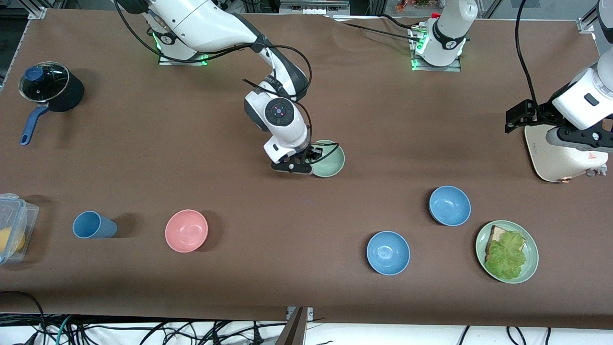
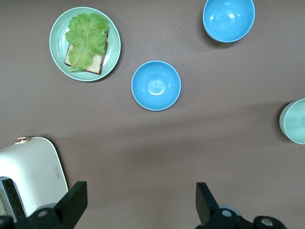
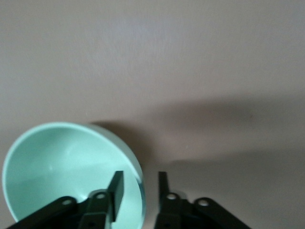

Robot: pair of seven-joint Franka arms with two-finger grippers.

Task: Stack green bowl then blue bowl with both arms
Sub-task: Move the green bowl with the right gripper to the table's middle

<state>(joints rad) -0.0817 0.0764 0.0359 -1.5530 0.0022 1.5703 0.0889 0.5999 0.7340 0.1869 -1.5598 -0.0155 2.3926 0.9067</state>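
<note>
2 arms: right gripper (image 1: 313, 160) jaws part-open astride the green bowl (image 1: 329, 158) rim mid-worktop, bowl apparently just placed; left gripper (image 2: 138, 202), jaws wide, waits. Next: fetch nearest blue bowl (image 1: 449, 205).

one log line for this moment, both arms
right tool: jaws astride green bowl rim, gap showing | left tool: open, waiting over table near toaster | blue bowls: unstacked

Sage-green bowl (image 1: 329, 158) mid-table, blue bowl (image 1: 449, 205) upright, nearer camera
</note>
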